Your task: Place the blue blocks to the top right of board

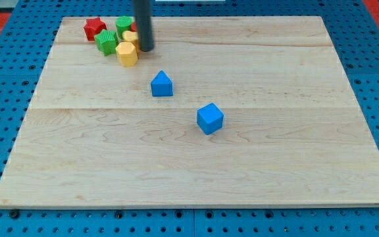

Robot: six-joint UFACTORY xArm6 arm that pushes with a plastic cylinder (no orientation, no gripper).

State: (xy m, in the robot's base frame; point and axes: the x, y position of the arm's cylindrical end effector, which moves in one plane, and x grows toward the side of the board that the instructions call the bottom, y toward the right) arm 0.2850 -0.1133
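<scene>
A blue triangular block (162, 84) lies on the wooden board (275, 151), left of centre. A blue cube (210, 118) lies below and to its right, near the middle. My tip (146, 49) is at the view's top left, just right of a cluster of blocks and above and left of the blue triangular block, apart from both blue blocks. The rod comes down from the top edge and hides part of the cluster.
The cluster at the top left holds a red star-like block (95, 28), a green block (106, 42), another green block (124, 25), a yellow hexagonal block (127, 54) and a yellow block (131, 37) partly behind the rod. Blue pegboard surrounds the board.
</scene>
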